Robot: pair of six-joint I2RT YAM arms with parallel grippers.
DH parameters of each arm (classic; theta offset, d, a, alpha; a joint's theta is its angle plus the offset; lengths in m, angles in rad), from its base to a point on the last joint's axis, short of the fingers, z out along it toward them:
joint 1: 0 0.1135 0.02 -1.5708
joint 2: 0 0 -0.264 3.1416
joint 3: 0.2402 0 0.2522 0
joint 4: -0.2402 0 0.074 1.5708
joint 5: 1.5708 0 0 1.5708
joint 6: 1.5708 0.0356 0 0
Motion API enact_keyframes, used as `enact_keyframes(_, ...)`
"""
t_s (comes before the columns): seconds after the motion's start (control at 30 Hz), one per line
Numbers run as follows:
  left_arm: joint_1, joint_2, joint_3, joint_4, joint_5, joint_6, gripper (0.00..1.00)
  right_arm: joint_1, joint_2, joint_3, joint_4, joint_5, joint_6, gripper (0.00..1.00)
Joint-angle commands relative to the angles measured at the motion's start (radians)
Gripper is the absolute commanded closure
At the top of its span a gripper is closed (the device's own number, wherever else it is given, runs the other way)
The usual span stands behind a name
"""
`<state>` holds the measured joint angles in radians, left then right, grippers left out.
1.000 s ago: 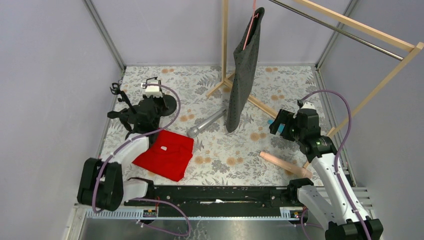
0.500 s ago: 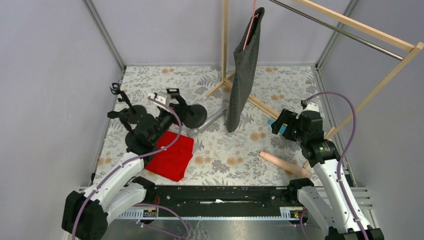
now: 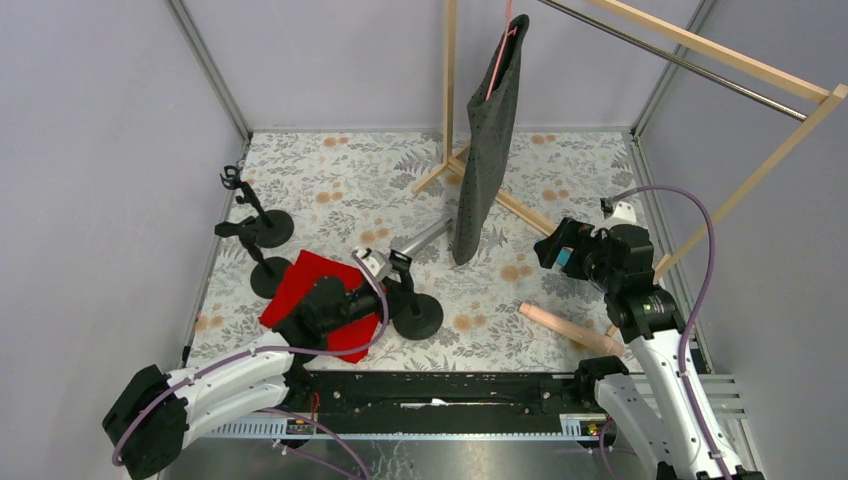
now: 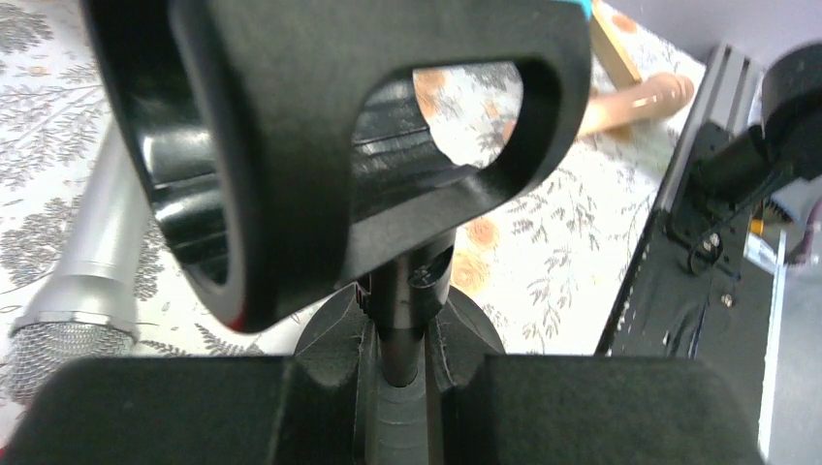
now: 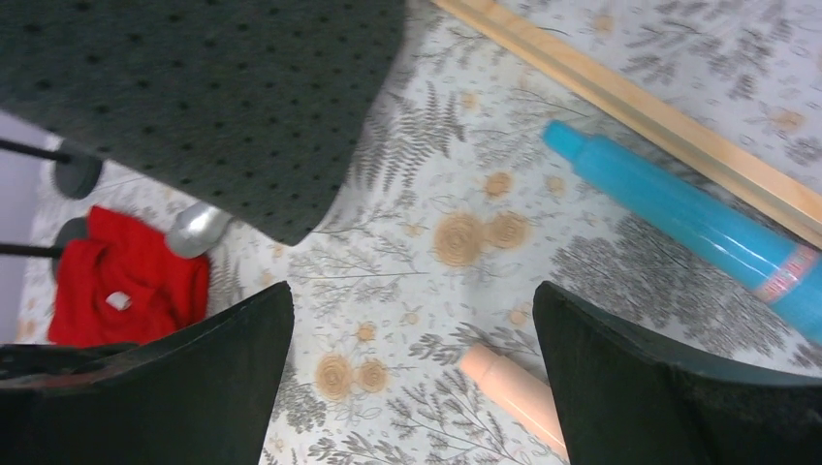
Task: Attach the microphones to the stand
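While two other black stands [image 3: 262, 228] wait at the left edge of the flowered bench [image 3: 350, 170], the third one has just travelled. A second ago it was in the upper left of the top view. Now the black microphone stand with a round base and a clip on top [image 3: 420, 318] is at the lower centre, just right of the crumpled red cloth [image 3: 300, 290]. The left claw [image 3: 398, 272] is closed tightly on its thin pole, and the wrist view shows the pole between the fingers [image 4: 582, 407].

I judge that this move brings the stand nearer to the microphones. The silver-grey baton-shaped microphone [image 3: 420, 240] lies just above the stand, with its head close to the clip. Its other end goes under the hanging grey dotted cloth [image 3: 490, 130].

Further right, the peach-pink microphone [image 3: 565, 328] lies near the lower edge of the bench. The cyan-blue microphone [image 5: 698, 228] lies beside the foot of the wooden rack [image 3: 720, 60].

The right claw [image 3: 565, 250] hovers over the cyan-blue one with its jaws fully apart, holding nothing. No microphone is attached yet.
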<state>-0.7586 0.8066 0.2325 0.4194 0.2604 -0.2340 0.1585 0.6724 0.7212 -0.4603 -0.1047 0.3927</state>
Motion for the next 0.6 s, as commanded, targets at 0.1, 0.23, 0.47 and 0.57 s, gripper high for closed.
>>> enact_keyframes(0.1,-0.114,0.034,-0.019,0.257,-0.112,0.108,1.00,0.009,-0.015,-0.058,0.223,-0.286,-0.019,0.03)
enact_keyframes(0.23,-0.133,0.036,-0.067,0.335,-0.161,0.099,1.00,0.018,0.010,-0.078,0.317,-0.328,0.034,0.06)
enact_keyframes(0.47,-0.152,0.069,-0.090,0.345,-0.229,0.137,1.00,0.122,0.111,-0.046,0.249,-0.143,0.023,0.08)
enact_keyframes(0.57,-0.165,0.085,-0.093,0.347,-0.270,0.151,1.00,0.138,0.166,-0.016,0.164,-0.025,0.039,0.08)
